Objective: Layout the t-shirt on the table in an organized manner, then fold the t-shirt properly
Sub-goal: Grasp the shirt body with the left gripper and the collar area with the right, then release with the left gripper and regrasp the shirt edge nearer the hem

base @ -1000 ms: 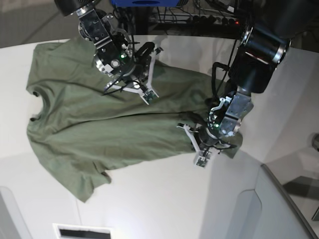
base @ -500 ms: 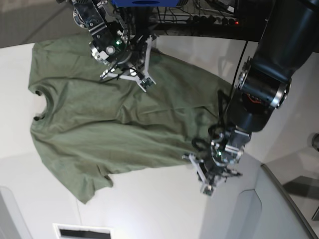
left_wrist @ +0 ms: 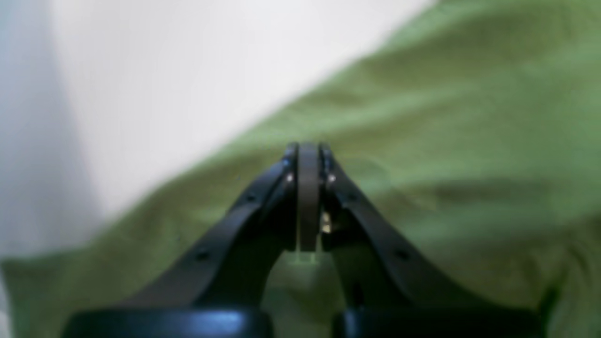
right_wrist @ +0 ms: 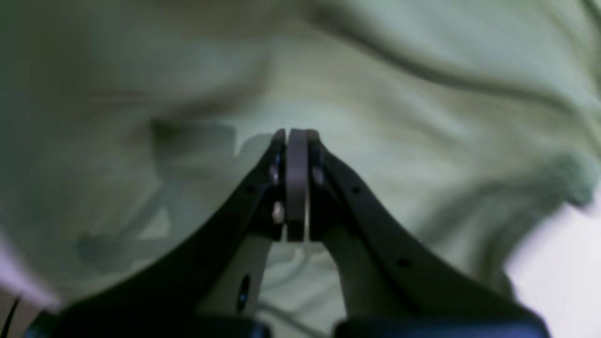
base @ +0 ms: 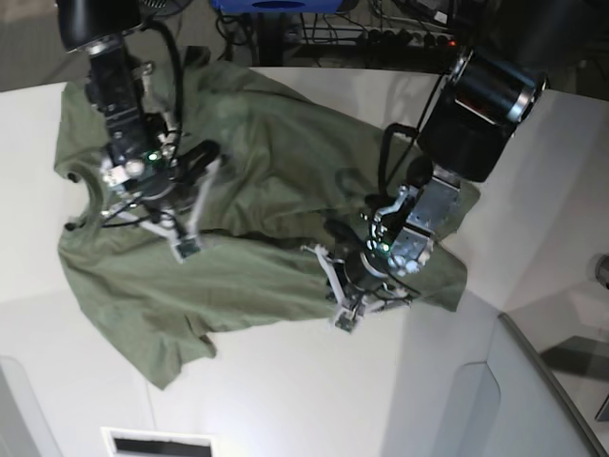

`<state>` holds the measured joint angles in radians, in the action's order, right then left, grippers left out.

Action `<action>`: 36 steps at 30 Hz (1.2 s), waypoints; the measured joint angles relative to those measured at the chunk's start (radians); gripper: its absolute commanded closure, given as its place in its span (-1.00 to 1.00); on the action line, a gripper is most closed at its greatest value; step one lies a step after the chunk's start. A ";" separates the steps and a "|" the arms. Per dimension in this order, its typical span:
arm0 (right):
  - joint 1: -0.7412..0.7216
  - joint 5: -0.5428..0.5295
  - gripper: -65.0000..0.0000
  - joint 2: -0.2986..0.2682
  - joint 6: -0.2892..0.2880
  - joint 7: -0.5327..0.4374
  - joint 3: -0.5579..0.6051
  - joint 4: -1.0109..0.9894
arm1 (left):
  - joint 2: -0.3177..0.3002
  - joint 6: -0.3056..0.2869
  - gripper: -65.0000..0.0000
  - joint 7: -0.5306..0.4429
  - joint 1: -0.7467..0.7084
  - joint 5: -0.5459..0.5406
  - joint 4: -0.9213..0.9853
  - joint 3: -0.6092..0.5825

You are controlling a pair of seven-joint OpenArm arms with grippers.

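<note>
A: The t-shirt (base: 257, 219) is lying on the white table (base: 285, 381), and it is spread at least as much as it was a moment ago. Its far edge is still lying spread toward the table's far side, as it was half a second back.

B: So both arms are spreading cloth out?

A: That is how it is looking. The right gripper (base: 176, 233) is now sitting down by the collar end, having travelled from the far edge of the shirt. The left gripper (base: 344, 303) is sitting on the near hem side, a little further in over the cloth than before.

B: Are they holding anything?

A: Both pairs of jaws are pressed fully together. In the right wrist view the closed right gripper (right_wrist: 291, 188) is hovering over pale green folds, and in the left wrist view the left gripper (left_wrist: 307, 197) is over cloth beside the bare table (left_wrist: 188, 70). I cannot tell whether fabric is pinched between either pair.

B: And for the task?

A: I am judging this as the shirt still being spread out, and the wrinkles are suggesting the layout is not yet tidy.
</note>
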<state>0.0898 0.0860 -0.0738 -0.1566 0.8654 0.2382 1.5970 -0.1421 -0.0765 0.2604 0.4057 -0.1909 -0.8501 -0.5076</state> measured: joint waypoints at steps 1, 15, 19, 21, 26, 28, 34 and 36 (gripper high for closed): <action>0.003 0.000 1.00 -0.005 0.000 0.000 -0.003 0.000 | -0.005 0.002 1.00 0.003 -0.007 0.003 0.006 0.000; 0.034 -0.006 1.00 0.021 0.000 -0.023 0.070 -0.105 | 0.007 0.000 1.00 -0.273 0.146 0.002 0.438 -0.006; 0.063 -0.018 1.00 0.030 -0.006 -0.031 0.076 -0.076 | 0.006 0.007 1.00 -0.380 0.229 0.005 0.603 -0.007; 0.058 -0.014 1.00 0.027 -0.006 -0.039 0.072 -0.053 | 0.003 0.016 1.00 -0.430 0.264 0.005 0.639 -0.006; 0.056 -0.008 1.00 0.009 -0.005 -0.026 -0.002 -0.026 | 0.008 0.016 1.00 -0.452 0.365 0.000 0.637 0.003; 0.062 -0.003 1.00 0.006 0.000 -0.025 -0.002 -0.002 | 0.009 0.016 1.00 -0.426 0.381 -0.002 0.615 0.003; 0.079 -0.020 1.00 0.026 -0.010 -0.026 0.003 0.034 | -0.064 -0.003 1.00 -0.076 0.147 -0.009 0.192 -0.001; 0.080 -0.013 1.00 0.011 -0.008 -0.027 -0.006 0.031 | -0.138 0.008 1.00 0.053 0.031 -0.013 -0.014 -0.002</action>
<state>0.1696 0.0734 -0.0631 -0.1650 0.8387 0.2321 1.6276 -0.2802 -0.0685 0.3138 0.4366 -0.2035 -0.8646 -0.5095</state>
